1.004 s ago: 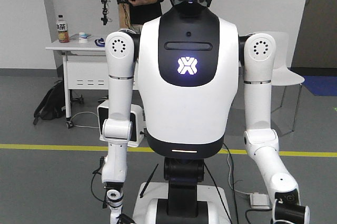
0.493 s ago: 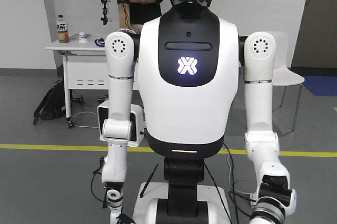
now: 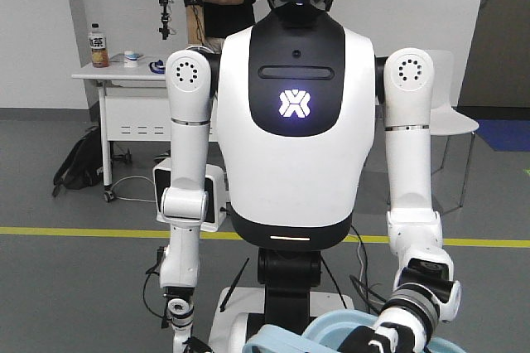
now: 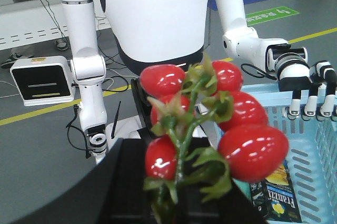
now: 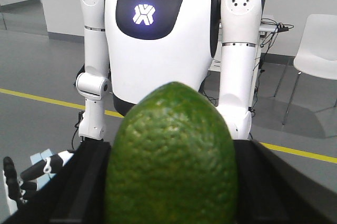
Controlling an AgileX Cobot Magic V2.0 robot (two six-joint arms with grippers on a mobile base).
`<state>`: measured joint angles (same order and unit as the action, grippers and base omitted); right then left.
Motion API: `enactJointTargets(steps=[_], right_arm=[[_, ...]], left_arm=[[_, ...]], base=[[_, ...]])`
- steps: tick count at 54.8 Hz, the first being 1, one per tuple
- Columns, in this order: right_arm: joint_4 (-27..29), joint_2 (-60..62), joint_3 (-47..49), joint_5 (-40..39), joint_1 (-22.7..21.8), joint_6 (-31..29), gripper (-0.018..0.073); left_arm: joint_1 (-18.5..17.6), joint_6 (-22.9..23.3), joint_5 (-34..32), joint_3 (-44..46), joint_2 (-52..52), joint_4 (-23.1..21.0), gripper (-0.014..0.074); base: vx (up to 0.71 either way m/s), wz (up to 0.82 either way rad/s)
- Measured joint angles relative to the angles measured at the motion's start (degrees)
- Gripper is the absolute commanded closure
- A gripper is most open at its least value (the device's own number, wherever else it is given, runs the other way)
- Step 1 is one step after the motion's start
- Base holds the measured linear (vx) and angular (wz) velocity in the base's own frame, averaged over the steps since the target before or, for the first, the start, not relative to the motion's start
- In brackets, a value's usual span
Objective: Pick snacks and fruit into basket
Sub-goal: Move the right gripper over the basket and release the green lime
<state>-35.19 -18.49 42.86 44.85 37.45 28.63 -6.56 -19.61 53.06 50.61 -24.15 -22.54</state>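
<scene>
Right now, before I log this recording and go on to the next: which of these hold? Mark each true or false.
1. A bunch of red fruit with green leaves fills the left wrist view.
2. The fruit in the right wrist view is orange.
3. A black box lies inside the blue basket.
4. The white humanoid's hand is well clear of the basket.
1. True. The red fruit bunch sits right in front of the left claw's camera.
2. False. It is a green fruit with a pebbled skin.
3. True. The black box lies at the bottom of the basket.
4. False. The humanoid's hand hooks its fingers over the basket's rim.
</scene>
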Motion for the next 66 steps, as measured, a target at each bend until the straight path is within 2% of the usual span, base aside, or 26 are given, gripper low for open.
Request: enactJointTargets(steps=[25, 32, 41, 51, 58, 66], right_arm=[[0.98, -0.33, 0.00, -1.29, 0.00, -0.56, 0.0564], [2.64, -2.80, 0.00, -4.07, 0.00, -3.59, 0.0564], [7.42, -8.21, 1.30, -7.61, 0.00, -9.83, 0.0564], [17.82, -13.12, 3.71, -10.57, 0.00, -22.17, 0.0564], [28.93, -14.36, 3.88, -11.12, 0.00, -33.86, 0.0564], [44.13, -14.36, 3.88, -10.90, 0.00, -49.02, 0.0564]], left_arm=[[0.00, 0.00, 0.00, 0.00, 0.00, 0.00, 0.0604], [0.00, 0.00, 0.00, 0.00, 0.00, 0.00, 0.0604], [0.00, 0.00, 0.00, 0.00, 0.00, 0.00, 0.0604], [0.00, 0.00, 0.00, 0.00, 0.00, 0.00, 0.0604], [0.00, 0.00, 0.00, 0.00, 0.00, 0.00, 0.0604], [0.00, 0.00, 0.10, 0.00, 0.00, 0.00, 0.0604]], base=[[0.00, 0.00], [0.00, 0.00], [0.00, 0.00], [0.00, 0.00], [0.00, 0.00], [0.00, 0.00]])
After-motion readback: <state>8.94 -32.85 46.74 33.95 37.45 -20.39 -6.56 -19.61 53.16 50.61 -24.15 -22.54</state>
